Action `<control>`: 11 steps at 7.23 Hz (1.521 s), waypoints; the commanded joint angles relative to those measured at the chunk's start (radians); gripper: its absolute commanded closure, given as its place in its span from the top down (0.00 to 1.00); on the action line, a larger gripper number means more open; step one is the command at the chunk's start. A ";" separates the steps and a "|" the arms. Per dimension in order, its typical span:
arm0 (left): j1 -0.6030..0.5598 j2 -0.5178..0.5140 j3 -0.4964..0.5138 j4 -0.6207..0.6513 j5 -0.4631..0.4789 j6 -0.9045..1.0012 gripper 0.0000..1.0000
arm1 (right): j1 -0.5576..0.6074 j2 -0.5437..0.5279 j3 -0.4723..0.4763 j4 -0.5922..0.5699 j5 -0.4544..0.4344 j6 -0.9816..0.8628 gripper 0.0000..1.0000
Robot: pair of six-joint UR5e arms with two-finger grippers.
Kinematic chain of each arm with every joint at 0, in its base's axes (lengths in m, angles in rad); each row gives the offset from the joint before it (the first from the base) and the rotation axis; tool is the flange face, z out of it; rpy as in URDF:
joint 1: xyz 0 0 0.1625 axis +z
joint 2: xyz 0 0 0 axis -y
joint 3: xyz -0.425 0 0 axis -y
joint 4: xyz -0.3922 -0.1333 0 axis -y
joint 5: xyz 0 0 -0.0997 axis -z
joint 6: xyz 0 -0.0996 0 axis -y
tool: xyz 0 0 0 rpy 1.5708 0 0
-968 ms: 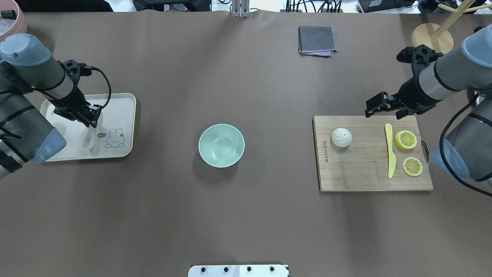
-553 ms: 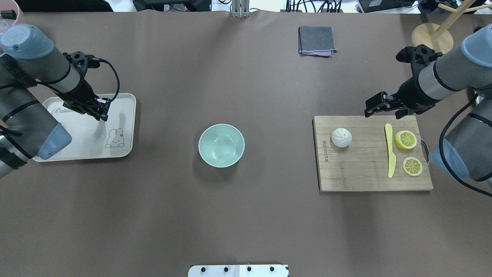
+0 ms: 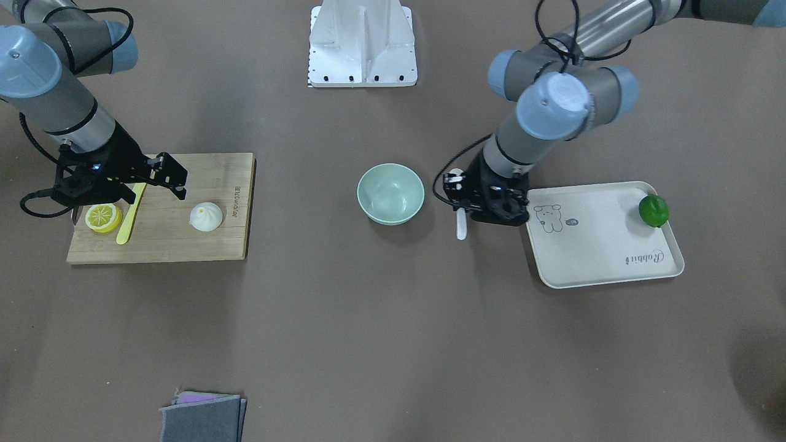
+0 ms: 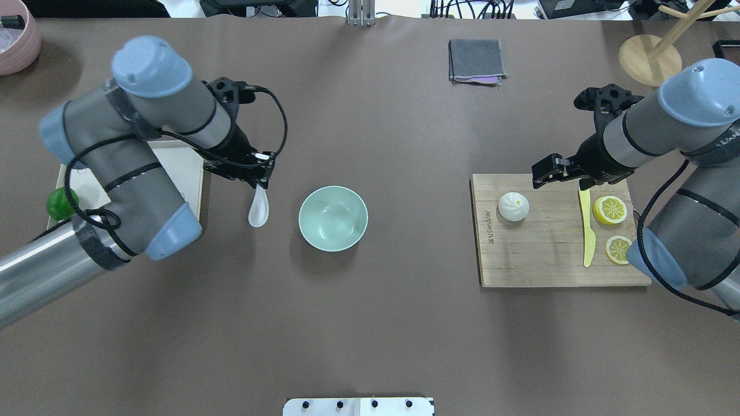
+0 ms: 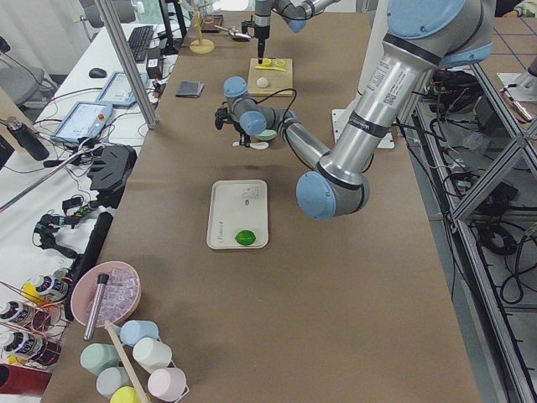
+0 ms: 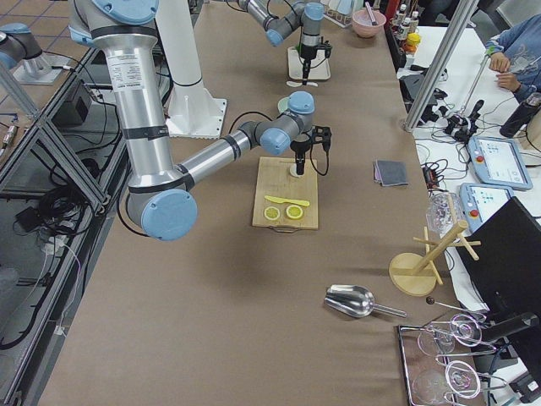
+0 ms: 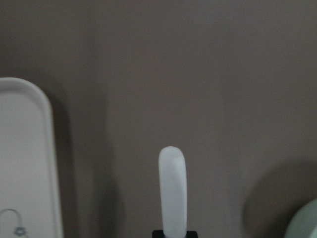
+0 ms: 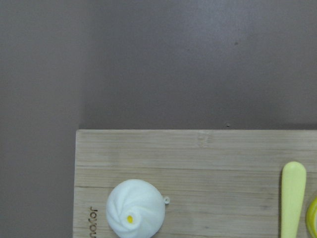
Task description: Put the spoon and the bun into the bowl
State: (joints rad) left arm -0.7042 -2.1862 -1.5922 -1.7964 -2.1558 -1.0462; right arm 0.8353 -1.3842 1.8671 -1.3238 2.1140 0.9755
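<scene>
Two robot arms work at a brown table, seen from above and behind the robot. The left gripper point(image 4: 263, 179) is closed on the handle of the white spoon point(image 4: 258, 212), whose scoop sticks out past the fingers. The spoon is off the cream tray point(image 4: 186, 167) and over the bare table between the tray and the mint-green bowl point(image 4: 333, 218), just beside the bowl's rim on the robot's left but not over it. How high it hangs above the table cannot be told. The bowl stands in the middle of the table with nothing in it. A green lime point(image 3: 653, 210) lies at the far corner of the tray. On the robot's right, the bun point(image 4: 513, 206) sits on a wooden board point(image 4: 537, 263), near its bowl-side edge. The right gripper point(image 4: 544, 171) hovers above the board's back edge, just beside the bun but not touching it, its jaws apart and holding nothing. A yellow knife point(image 4: 587, 231) and two lemon slices point(image 4: 610, 210) lie further along the board. A folded grey cloth point(image 4: 475, 59) rests well apart, at the far side of the table.
</scene>
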 commanded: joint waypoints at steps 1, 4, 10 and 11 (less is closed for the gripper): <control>0.081 -0.082 0.061 -0.053 0.077 -0.043 0.00 | -0.054 0.002 -0.006 0.000 -0.049 0.006 0.98; 0.083 -0.106 0.117 -0.130 0.096 -0.066 0.00 | -0.087 0.036 -0.031 0.000 -0.086 0.006 0.98; 0.083 -0.113 0.106 -0.129 0.119 -0.064 0.97 | -0.120 0.102 -0.131 0.017 -0.129 0.003 0.23; 0.081 -0.113 0.103 -0.129 0.119 -0.064 0.97 | -0.119 0.100 -0.129 0.017 -0.123 -0.007 0.00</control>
State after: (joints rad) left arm -0.6214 -2.3001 -1.4867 -1.9253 -2.0402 -1.1106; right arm 0.7160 -1.2837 1.7400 -1.3086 1.9862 0.9770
